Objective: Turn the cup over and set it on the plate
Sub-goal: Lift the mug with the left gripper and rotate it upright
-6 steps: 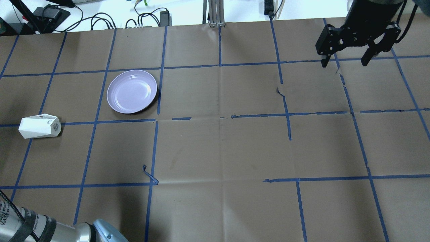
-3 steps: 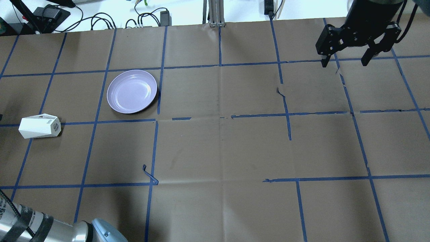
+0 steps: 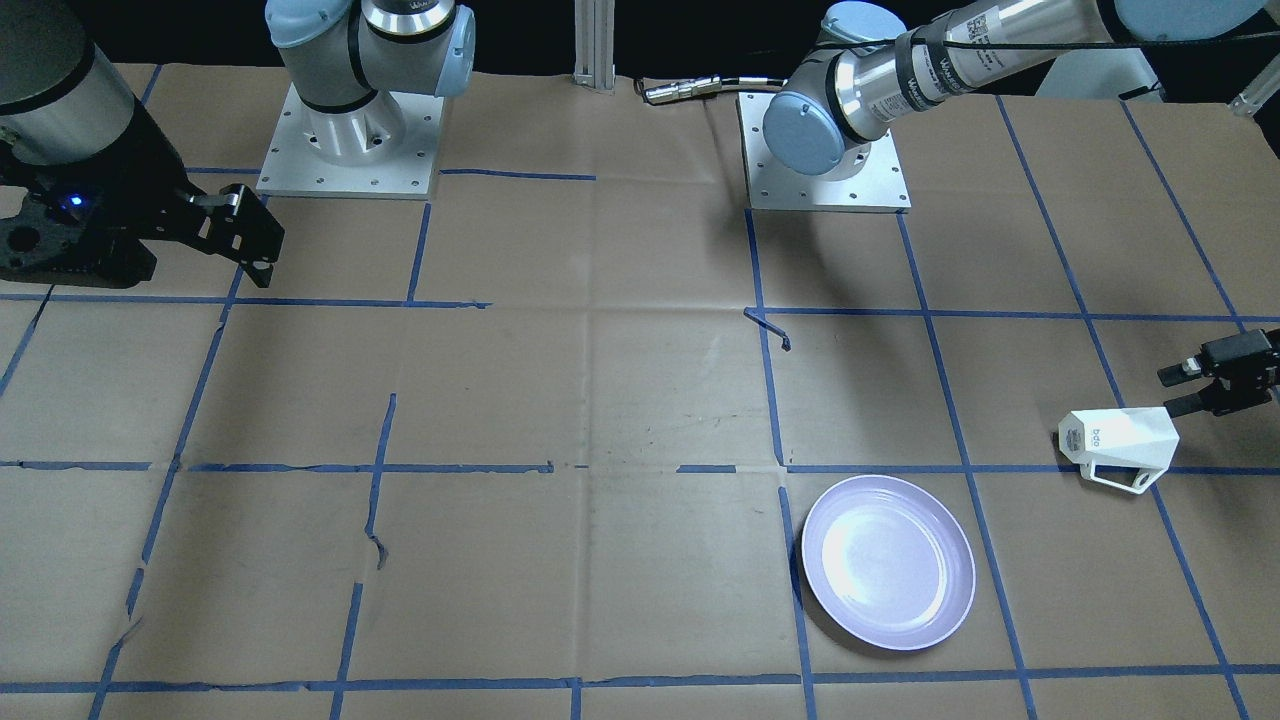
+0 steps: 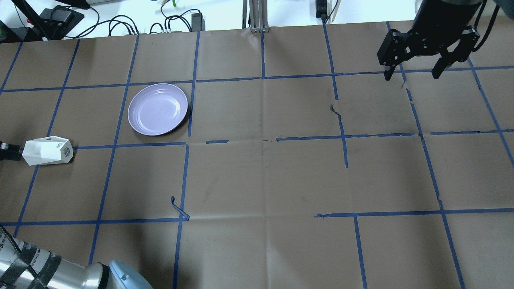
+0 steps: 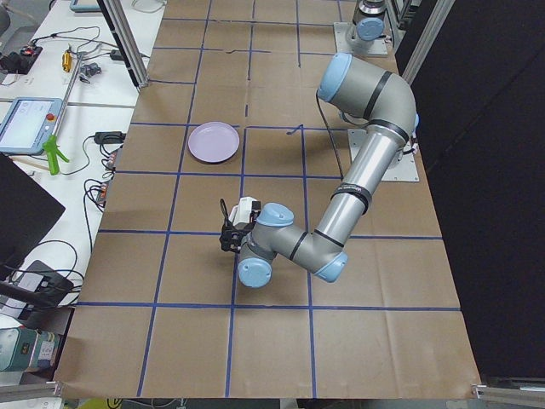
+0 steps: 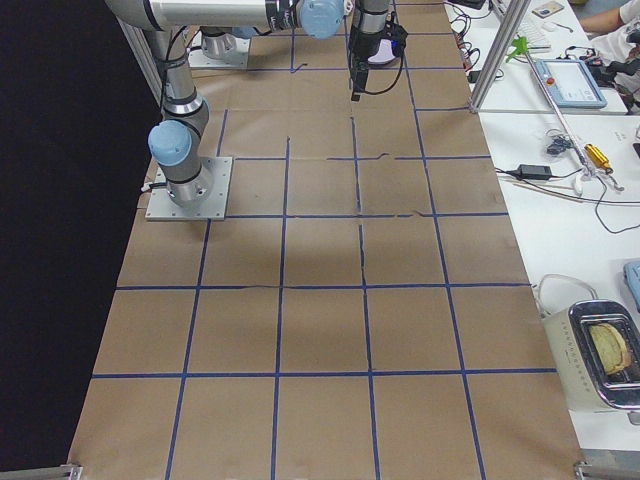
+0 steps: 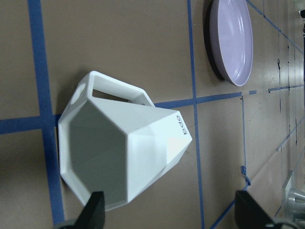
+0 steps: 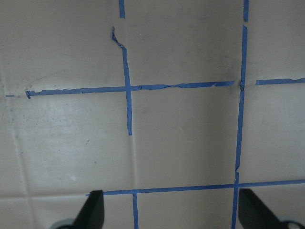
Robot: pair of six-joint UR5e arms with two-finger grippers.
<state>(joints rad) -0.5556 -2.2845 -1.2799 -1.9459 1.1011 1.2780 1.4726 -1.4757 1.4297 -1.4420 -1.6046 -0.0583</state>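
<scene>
The white faceted cup [image 4: 47, 151] lies on its side on the brown paper at the table's left, with its handle toward the far side. In the left wrist view its open mouth [image 7: 109, 157] faces the camera. The lavender plate [image 4: 158, 108] sits apart from it, farther in and to the right, and is empty; it also shows in the front view [image 3: 888, 562]. My left gripper [image 3: 1180, 390] is open and low, just outside the cup's mouth [image 3: 1120, 445], not touching it. My right gripper [image 4: 411, 75] hangs open and empty over the far right.
Loose curls of blue tape stick up from the paper [image 4: 178, 208] and there is a tear [image 4: 335, 108]. Cables and power bricks [image 4: 120, 24] lie beyond the far edge beside an aluminium post [image 4: 257, 16]. Both arm bases [image 3: 345, 140] stand on the robot's side.
My left gripper has come into the overhead view from the left edge, moving toward the cup's mouth. The cup, plate and right gripper have not moved.
</scene>
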